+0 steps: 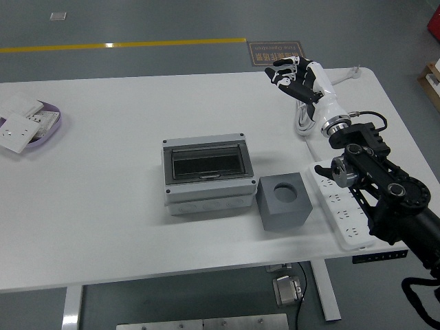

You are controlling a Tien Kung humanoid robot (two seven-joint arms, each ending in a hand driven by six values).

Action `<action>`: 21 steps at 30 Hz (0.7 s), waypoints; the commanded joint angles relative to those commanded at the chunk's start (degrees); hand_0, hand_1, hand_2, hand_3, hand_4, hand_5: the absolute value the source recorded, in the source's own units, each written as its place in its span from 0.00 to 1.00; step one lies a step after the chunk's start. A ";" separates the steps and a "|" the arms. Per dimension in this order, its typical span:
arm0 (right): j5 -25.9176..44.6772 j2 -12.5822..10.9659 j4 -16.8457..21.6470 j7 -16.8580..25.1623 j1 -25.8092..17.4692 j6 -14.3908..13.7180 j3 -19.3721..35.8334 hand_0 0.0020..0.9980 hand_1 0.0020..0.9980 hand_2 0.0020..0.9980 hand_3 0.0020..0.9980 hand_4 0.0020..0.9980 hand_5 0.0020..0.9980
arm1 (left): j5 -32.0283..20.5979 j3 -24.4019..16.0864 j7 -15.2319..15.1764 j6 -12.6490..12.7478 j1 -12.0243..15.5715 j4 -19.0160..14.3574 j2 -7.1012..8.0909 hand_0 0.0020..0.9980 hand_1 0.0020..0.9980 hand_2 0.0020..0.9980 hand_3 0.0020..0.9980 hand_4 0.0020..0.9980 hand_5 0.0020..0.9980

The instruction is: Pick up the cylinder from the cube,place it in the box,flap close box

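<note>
The white table [103, 220] carries the box [207, 175] at its middle, lid down. The cube [283, 201] sits just right of it toward the near edge; its hole looks empty, no cylinder visible. My right hand [297, 74] hovers near the far right corner, fingers partly curled, holding nothing.

The white tabletop [103, 227] has rounded corners and stands on a pale leg [71, 306]. Behind it lies a grey floor [137, 20] with a yellow line [124, 45] across it and a dark printed sign [276, 51] on the ground. Under the tabletop, a metal plate [203, 322] lies on the floor. The light is even.
</note>
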 joint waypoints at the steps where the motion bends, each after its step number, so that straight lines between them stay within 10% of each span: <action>1: -0.05 0.40 -0.96 0.14 0.65 -0.08 -0.07 0.60 0.47 0.44 0.48 0.81 0.19 | 0.00 0.06 0.00 -0.01 -0.06 0.00 0.00 0.63 0.65 0.63 0.67 0.72 0.25; 21: 7.27 0.54 -11.78 2.21 8.65 -1.66 -7.87 0.58 0.46 0.44 0.47 0.78 0.21 | 0.45 -0.12 0.01 -0.01 -0.50 -0.07 0.24 0.63 0.65 0.63 0.67 0.72 0.25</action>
